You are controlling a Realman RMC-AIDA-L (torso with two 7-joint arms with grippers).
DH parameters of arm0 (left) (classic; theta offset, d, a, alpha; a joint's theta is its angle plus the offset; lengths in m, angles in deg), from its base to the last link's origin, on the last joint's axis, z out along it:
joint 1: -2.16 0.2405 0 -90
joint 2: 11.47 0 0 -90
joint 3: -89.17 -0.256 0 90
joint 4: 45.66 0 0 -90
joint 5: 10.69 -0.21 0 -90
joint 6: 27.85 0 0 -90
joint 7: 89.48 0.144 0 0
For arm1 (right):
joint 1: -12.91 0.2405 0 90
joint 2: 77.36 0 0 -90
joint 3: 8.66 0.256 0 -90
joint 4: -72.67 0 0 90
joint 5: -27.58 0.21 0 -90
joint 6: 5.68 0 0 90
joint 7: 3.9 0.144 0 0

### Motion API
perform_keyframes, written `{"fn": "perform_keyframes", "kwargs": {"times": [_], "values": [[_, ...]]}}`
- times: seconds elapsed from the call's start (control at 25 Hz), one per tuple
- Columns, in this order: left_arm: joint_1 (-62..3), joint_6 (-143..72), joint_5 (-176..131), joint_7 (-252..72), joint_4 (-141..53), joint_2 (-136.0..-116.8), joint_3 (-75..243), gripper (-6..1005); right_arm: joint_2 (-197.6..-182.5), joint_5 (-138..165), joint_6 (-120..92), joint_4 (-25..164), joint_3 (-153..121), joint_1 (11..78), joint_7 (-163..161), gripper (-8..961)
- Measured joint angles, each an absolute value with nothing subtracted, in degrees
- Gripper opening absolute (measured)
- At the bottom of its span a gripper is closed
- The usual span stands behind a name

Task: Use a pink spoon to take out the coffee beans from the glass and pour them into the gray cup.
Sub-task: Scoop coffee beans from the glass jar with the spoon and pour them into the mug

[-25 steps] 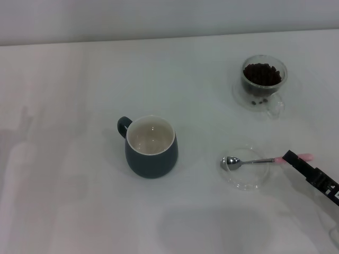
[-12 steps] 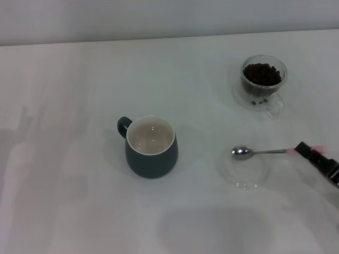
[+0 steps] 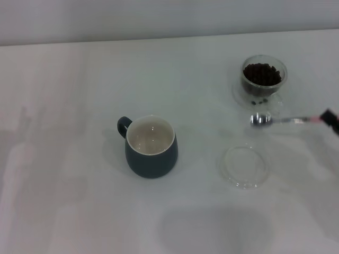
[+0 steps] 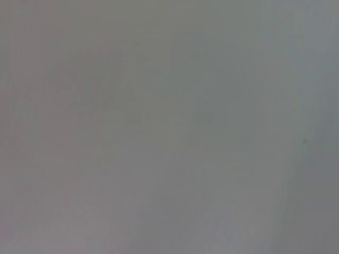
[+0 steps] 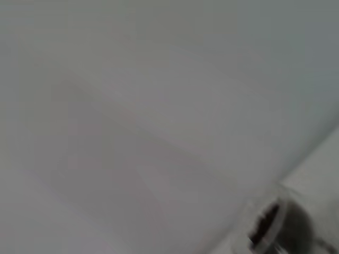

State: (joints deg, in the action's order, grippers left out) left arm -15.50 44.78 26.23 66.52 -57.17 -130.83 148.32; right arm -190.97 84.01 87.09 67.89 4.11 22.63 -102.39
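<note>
The pink spoon (image 3: pixel 260 120) hangs level above the table, its metal bowl just in front of the glass (image 3: pixel 263 80). Its pink handle end sits in my right gripper (image 3: pixel 329 117), which shows as a dark tip at the head view's right edge and is shut on it. The glass holds a heap of coffee beans (image 3: pixel 261 73). A few loose beans lie on a saucer under it. The gray cup (image 3: pixel 151 146) stands at the table's middle with a cream inside and no beans showing. My left gripper is out of view.
A flat clear glass saucer (image 3: pixel 244 167) lies bare on the white table (image 3: pixel 79 185), in front of the glass and right of the gray cup. The right wrist view shows white surface and a blurred dark patch (image 5: pixel 265 227). The left wrist view shows plain grey.
The spoon has left the saucer: my right gripper lifted it, then carried it back and to the right toward the glass. The saucer, glass and gray cup have stayed put.
</note>
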Motion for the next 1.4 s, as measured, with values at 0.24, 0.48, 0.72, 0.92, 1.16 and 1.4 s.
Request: {"fn": "perform_keyframes", "kwargs": {"times": [0.24, 0.48, 0.72, 0.92, 1.16, 1.4], "values": [[-15.57, 44.71, 26.23, 66.52, -57.18, -130.79, 148.32, 817, -189.60, 86.50, 89.69, 64.13, 4.13, 30.95, -101.95, 145], [-15.75, 44.26, 26.22, 66.52, -57.18, -130.74, 148.32, 817, -189.57, 86.14, 88.34, 52.71, 2.63, 40.32, -101.60, 145], [-15.62, 44.21, 26.22, 66.52, -57.18, -130.73, 148.32, 817, -189.86, 86.39, 85.56, 40.61, -3.62, 44.19, -99.02, 145], [-15.68, 44.21, 26.26, 66.52, -57.18, -130.73, 148.32, 818, -191.47, 86.56, 84.80, 30.16, -8.64, 44.16, -98.50, 145], [-15.76, 44.21, 26.30, 66.52, -57.18, -130.73, 148.32, 819, -192.67, 86.85, 83.73, 24.39, -16.89, 42.11, -95.55, 144], [-15.85, 44.22, 26.32, 66.52, -57.18, -130.73, 148.32, 817, -192.87, 87.18, 79.08, 26.09, -20.92, 41.78, -96.10, 144]]}}
